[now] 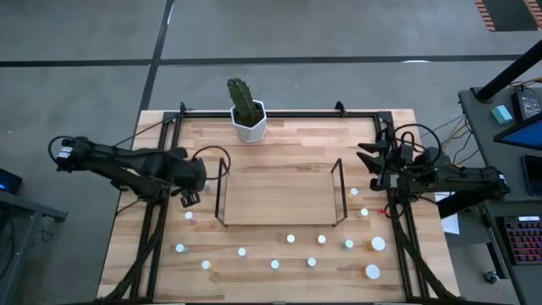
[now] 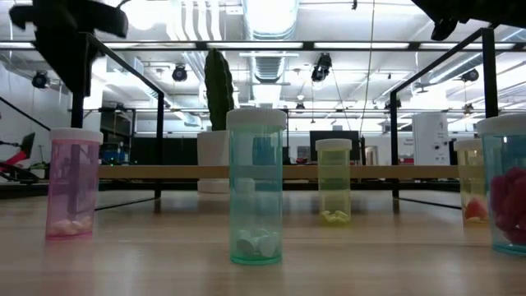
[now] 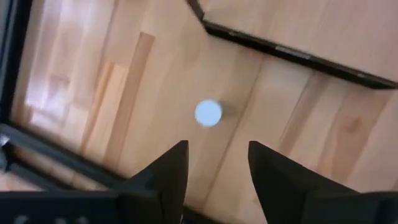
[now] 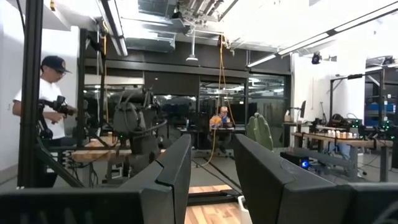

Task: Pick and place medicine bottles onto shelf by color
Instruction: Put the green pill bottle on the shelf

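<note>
Several medicine bottles with white caps stand upright on the wooden table (image 1: 279, 144), most in a loose row near its front edge (image 1: 290, 239); two larger ones (image 1: 378, 244) stand at the front right. The low view shows a pink bottle (image 2: 74, 185), a teal one (image 2: 256, 187) and a yellow one (image 2: 334, 182). The wire shelf (image 1: 279, 196) stands mid-table with nothing on it. My left gripper (image 1: 188, 198) hangs open beside the shelf's left end, pointing steeply down above a white-capped bottle (image 3: 208, 113). My right gripper (image 1: 366, 159) stays raised at the right, open, holding nothing (image 4: 211, 140).
A cactus in a white pot (image 1: 250, 123) stands at the far edge behind the shelf. A black frame (image 1: 157, 212) edges the table. The shelf's dark wire edge (image 3: 280, 53) lies close beyond the bottle under my left gripper. A person stands in the room beyond (image 4: 43, 106).
</note>
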Robot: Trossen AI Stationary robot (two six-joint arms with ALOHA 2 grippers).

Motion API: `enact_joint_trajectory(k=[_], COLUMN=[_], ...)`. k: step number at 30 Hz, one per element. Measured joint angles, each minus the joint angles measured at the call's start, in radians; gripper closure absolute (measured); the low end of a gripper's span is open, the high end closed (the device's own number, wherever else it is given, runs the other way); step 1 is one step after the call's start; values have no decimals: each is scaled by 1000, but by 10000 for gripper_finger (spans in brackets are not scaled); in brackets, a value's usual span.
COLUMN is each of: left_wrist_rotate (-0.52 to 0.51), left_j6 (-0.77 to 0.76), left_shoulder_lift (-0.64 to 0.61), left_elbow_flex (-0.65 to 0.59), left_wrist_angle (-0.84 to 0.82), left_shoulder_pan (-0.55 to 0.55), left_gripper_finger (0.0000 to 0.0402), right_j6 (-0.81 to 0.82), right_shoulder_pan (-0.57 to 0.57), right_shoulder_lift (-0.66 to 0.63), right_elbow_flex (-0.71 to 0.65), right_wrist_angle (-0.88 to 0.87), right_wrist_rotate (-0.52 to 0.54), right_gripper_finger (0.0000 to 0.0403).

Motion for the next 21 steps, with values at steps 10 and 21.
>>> enact_joint_trajectory(k=[10,21], left_wrist_rotate=[-37,-37], left_j6=[-80,-80], left_shoulder_lift=[-102,-132], left_elbow_flex=[-201,-304], left_wrist_angle=[123,245], left_shoulder_pan=[0,0], left_gripper_finger=[240,240], right_j6=[3,4], right_shoulder_pan=[0,0], right_shoulder_lift=[0,0], right_elbow_flex=[-1,-1], right_wrist_angle=[0,-3], right_wrist_rotate=[0,0], right_gripper_finger=[291,291])
